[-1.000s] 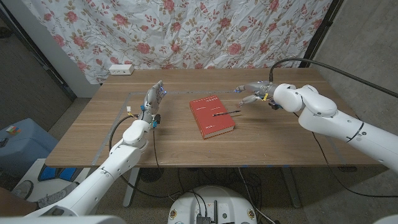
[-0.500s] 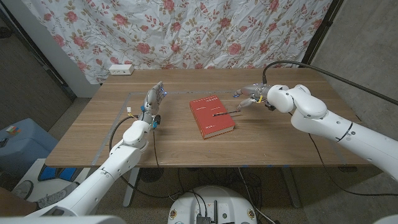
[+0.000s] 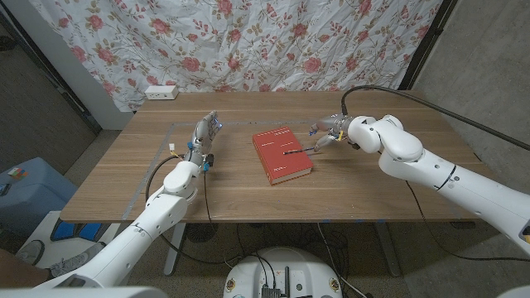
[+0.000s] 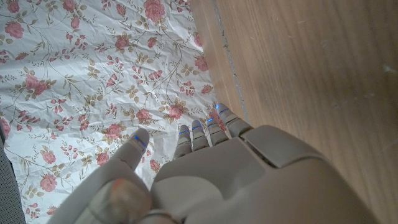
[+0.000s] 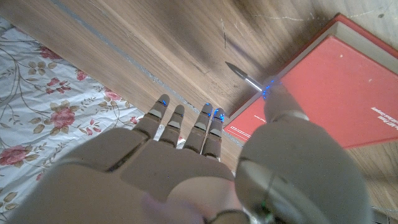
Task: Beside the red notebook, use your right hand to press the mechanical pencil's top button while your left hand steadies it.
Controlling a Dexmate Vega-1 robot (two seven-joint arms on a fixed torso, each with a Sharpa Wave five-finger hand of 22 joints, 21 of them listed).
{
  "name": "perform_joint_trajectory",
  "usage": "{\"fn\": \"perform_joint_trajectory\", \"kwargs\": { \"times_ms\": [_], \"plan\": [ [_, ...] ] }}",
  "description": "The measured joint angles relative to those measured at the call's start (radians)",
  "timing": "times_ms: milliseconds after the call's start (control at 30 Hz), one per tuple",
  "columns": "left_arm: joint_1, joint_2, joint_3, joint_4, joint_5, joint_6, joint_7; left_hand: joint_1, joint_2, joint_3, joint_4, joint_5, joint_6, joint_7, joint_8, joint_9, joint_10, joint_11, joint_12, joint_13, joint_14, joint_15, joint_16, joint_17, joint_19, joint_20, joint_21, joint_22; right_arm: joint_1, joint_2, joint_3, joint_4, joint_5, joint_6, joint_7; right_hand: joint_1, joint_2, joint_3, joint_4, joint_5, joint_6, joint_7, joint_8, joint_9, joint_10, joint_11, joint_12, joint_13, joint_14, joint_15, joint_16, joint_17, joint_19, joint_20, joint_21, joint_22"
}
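Just right of the red notebook (image 3: 281, 155), your right hand (image 3: 328, 132) hovers low over the table, fingers spread and gripping nothing, its tips close to the mechanical pencil (image 3: 299, 151). That pencil lies across the notebook's right edge, one end on the cover, the pointed end sticking out over the wooden table (image 3: 232, 194). Well to the left, your left hand (image 3: 204, 132) stands on edge, fingers straight and loosely apart, also empty, well apart from the notebook.
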Motion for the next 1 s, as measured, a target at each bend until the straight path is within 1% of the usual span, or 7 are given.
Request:
{"fn": "perform_joint_trajectory", "kwargs": {
  "times_ms": [100,333,500,567,633,833,1000],
  "plan": [
    [0.0,-0.001,0.001,0.002,-0.001,0.002,0.0,0.0,0.0,0.0,0.0,0.0,0.0,0.0,0.0,0.0,0.0,0.0,0.0,0.0,0.0,0.0,0.0,0.0,0.0,0.0,0.0,0.0,0.0,0.01,-0.005,0.007,-0.019,0.003,0.005,0.0,0.0,0.0,0.0,0.0,0.014,-0.004,0.0,0.0,0.011,-0.001,0.0,0.0,0.002,0.001,0.0,0.0,0.001,0.0,0.0,0.0],
    [0.0,-0.004,0.003,0.006,-0.002,0.005,0.002,-0.007,-0.002,0.006,-0.001,0.0,0.0,0.0,0.0,0.0,0.0,0.0,0.0,0.0,0.0,0.0,0.0,0.0,0.005,0.005,0.0,0.005,-0.002,0.029,-0.015,0.027,-0.056,0.007,0.009,0.0,0.0,-0.007,0.007,-0.004,0.035,-0.014,0.0,0.0,0.056,-0.01,0.008,0.0,0.036,-0.022,0.008,0.0,0.019,-0.004,0.0,0.003],
    [-0.001,-0.006,0.005,0.009,-0.002,0.006,0.003,-0.008,-0.003,0.007,-0.001,0.0,0.0,0.0,0.0,0.0,0.002,0.002,0.0,0.0,0.0,0.0,0.0,0.0,0.005,0.005,0.0,0.005,-0.007,0.038,-0.019,0.035,-0.079,0.011,0.009,0.0,0.0,-0.009,0.009,-0.004,0.058,-0.023,0.0,0.0,0.084,-0.013,0.008,0.0,0.059,-0.034,0.016,0.0,0.037,-0.015,0.0,0.002],
    [-0.001,-0.006,0.006,0.009,-0.003,0.009,0.003,-0.008,-0.003,0.007,-0.001,0.0,0.0,0.0,0.0,0.0,0.005,0.005,0.0,0.0,0.0,0.0,0.0,0.0,0.005,0.005,0.0,0.005,-0.01,0.042,-0.022,0.039,-0.088,0.013,0.006,0.009,0.009,-0.012,0.012,-0.004,0.062,-0.027,0.0,0.0,0.1,-0.019,0.008,0.0,0.062,-0.034,0.017,0.0,0.04,-0.018,0.0,0.002],
    [-0.001,-0.006,0.006,0.009,-0.003,0.01,0.004,-0.008,-0.003,0.007,-0.001,0.0,0.0,0.0,0.0,0.0,0.005,0.005,0.0,0.0,0.0,0.0,0.0,0.0,0.005,0.005,0.0,0.005,-0.014,0.045,-0.022,0.041,-0.096,0.015,0.003,0.009,0.009,-0.014,0.014,-0.004,0.067,-0.032,0.0,0.0,0.103,-0.015,0.008,0.0,0.07,-0.041,0.017,0.0,0.044,-0.022,0.0,0.002],
    [-0.001,-0.006,0.008,0.009,-0.003,0.014,0.005,-0.008,-0.003,0.007,-0.001,0.0,0.0,0.0,0.0,0.0,0.005,0.005,0.0,0.0,0.0,0.0,0.0,0.0,0.005,0.005,0.0,0.005,-0.023,0.052,-0.026,0.05,-0.121,0.02,-0.009,0.009,0.009,-0.018,0.018,-0.004,0.085,-0.04,0.004,0.0,0.118,-0.027,0.008,0.0,0.078,-0.05,0.017,0.0,0.058,-0.036,0.008,0.002],
    [-0.001,-0.006,0.011,0.009,-0.004,0.017,0.005,-0.008,-0.003,0.007,-0.001,0.0,0.0,0.0,0.0,0.0,0.005,0.005,0.0,0.0,0.005,-0.005,0.0,0.0,0.005,0.005,0.0,0.005,-0.032,0.057,-0.026,0.056,-0.14,0.022,-0.02,0.014,0.014,-0.018,0.018,-0.004,0.119,-0.059,0.004,0.0,0.159,-0.032,0.008,0.0,0.101,-0.056,0.027,0.003,0.073,-0.043,0.008,0.002]
  ]
}}
